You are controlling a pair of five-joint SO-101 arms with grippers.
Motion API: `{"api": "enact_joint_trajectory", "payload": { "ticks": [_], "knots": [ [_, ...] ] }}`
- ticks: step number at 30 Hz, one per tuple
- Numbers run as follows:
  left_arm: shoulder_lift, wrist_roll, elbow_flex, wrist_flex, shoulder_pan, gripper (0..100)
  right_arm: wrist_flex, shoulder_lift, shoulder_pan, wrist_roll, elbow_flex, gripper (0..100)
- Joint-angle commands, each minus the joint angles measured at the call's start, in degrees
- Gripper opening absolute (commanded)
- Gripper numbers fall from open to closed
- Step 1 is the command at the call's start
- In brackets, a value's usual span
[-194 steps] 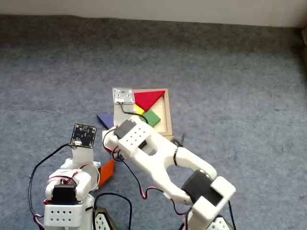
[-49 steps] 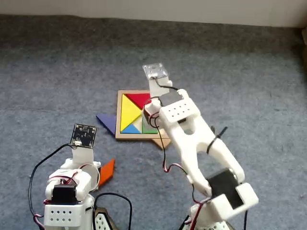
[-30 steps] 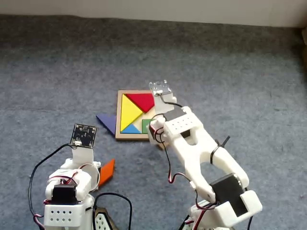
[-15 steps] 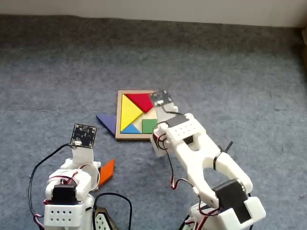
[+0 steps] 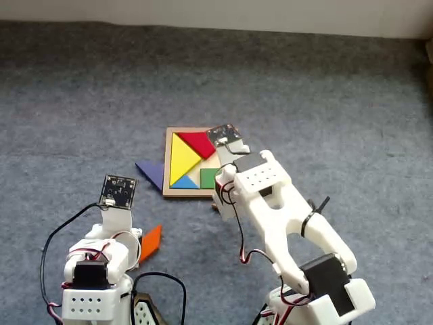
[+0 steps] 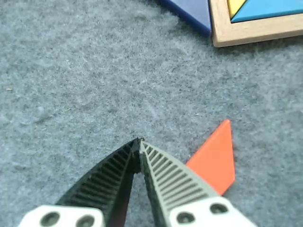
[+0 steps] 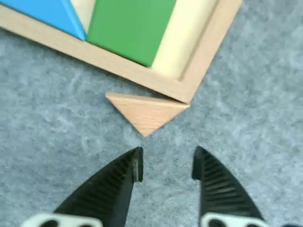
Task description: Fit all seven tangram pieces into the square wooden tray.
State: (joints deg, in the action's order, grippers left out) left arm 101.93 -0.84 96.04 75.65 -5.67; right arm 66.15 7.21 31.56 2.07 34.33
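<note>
The square wooden tray (image 5: pixel 167 162) holds a red triangle (image 5: pixel 196 141), a yellow triangle (image 5: pixel 181 162), a light blue piece (image 5: pixel 183 182) and a green square (image 5: pixel 208 178). My right gripper (image 7: pixel 166 165) is open, just above the carpet. Between its fingertips and the tray's corner (image 7: pixel 203 61) lies a plain wood triangle (image 7: pixel 147 111), touching the rim. My left gripper (image 6: pixel 137 143) is shut and holds nothing. It hangs over bare carpet beside an orange piece (image 6: pixel 215 158). A dark blue piece (image 5: pixel 150 172) lies against the tray's left side.
Grey carpet (image 5: pixel 325 101) spreads around the tray on every side. The left arm (image 5: pixel 98 267) stays at the near left, with the orange piece (image 5: pixel 150 242) by its base. A pale wall edge (image 5: pixel 216 13) runs along the far side.
The right arm drew back from over the tray's far right side to its near right corner and lowered there. The yellow triangle came into the tray earlier. The left arm kept still.
</note>
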Motion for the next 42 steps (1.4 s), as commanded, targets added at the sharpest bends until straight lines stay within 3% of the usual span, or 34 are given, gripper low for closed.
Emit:
{"api": "enact_joint_trajectory", "payload": {
  "ticks": [1,8,13,21,32,39,42],
  "knots": [
    [2.33,-0.26,1.10,0.35,-0.57,1,-0.31,2.42,2.59,0.00,-3.03,29.6],
    [2.33,-0.26,1.10,0.35,-0.57,1,-9.19,2.33,4.88,-1.41,-2.77,30.7],
    [2.33,-0.26,1.10,0.35,-0.57,1,-14.11,2.33,5.41,-16.70,-2.77,30.7],
    [2.33,-0.26,1.10,0.35,-0.57,1,-14.73,-2.33,5.14,-27.78,-2.77,30.7],
    [2.33,-0.26,1.10,0.35,-0.57,1,-14.55,-10.33,0.75,-28.84,-3.03,30.4],
    [2.33,-0.26,1.10,0.35,-0.57,1,-14.55,-10.15,1.01,-28.40,-3.12,15.1],
    [2.33,-0.26,1.10,0.35,-0.57,1,-14.46,-10.15,1.01,-28.31,-3.12,13.2]
  ]
}}
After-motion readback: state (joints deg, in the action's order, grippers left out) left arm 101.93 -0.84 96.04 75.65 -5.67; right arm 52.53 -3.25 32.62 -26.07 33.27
